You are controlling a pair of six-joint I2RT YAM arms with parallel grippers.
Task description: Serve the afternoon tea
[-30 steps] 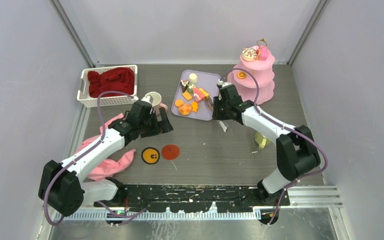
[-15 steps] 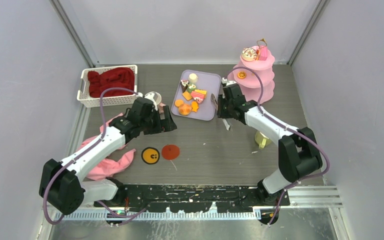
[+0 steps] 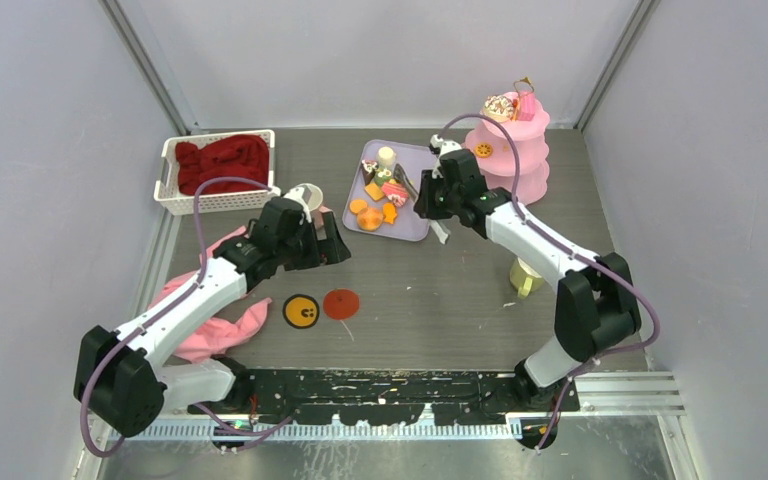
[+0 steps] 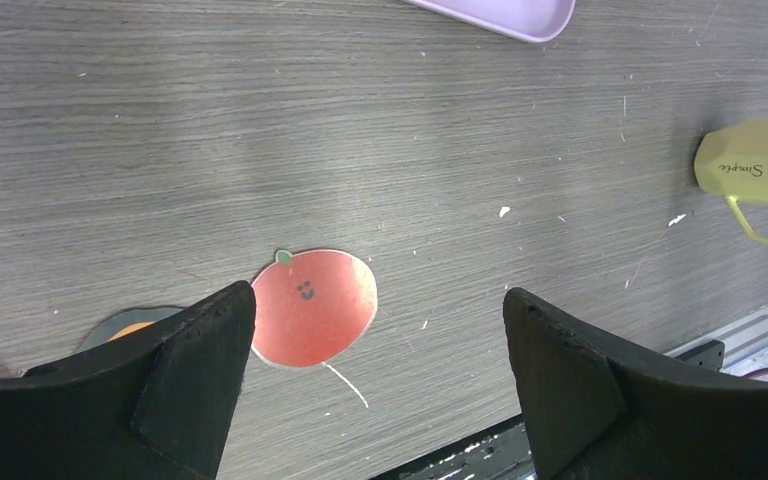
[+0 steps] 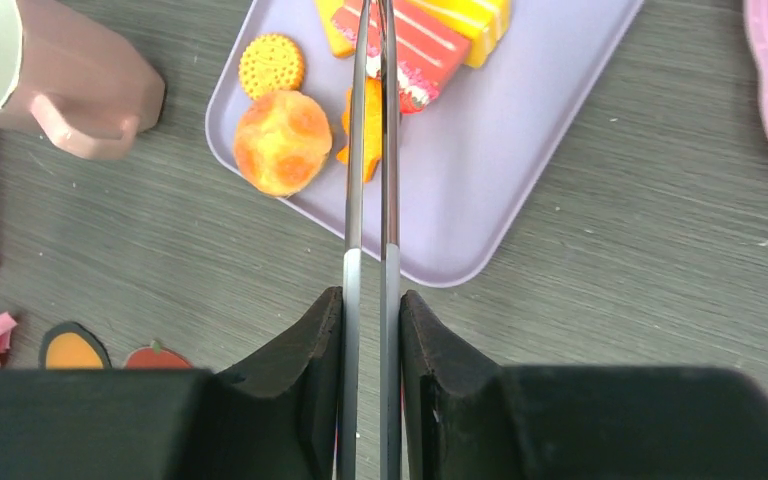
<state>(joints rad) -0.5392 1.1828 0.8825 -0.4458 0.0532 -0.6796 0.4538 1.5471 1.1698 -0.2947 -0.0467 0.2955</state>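
Grey wood-grain tabletop (image 3: pixel 430 290), a pink tiered stand (image 3: pixel 535 180) at the back right, and a lilac tray (image 5: pixel 480 170) of toy cakes beside it.
The left tool (image 4: pixel 377 300) hangs wide open over a red apple coaster (image 4: pixel 312 305). The right tool (image 5: pixel 371 300) is clamped on long metal tweezers (image 5: pixel 389 200), whose tips are over a red-striped cake slice (image 5: pixel 430 50) on the tray, next to an orange bun (image 5: pixel 282 142) and a biscuit (image 5: pixel 270 64).
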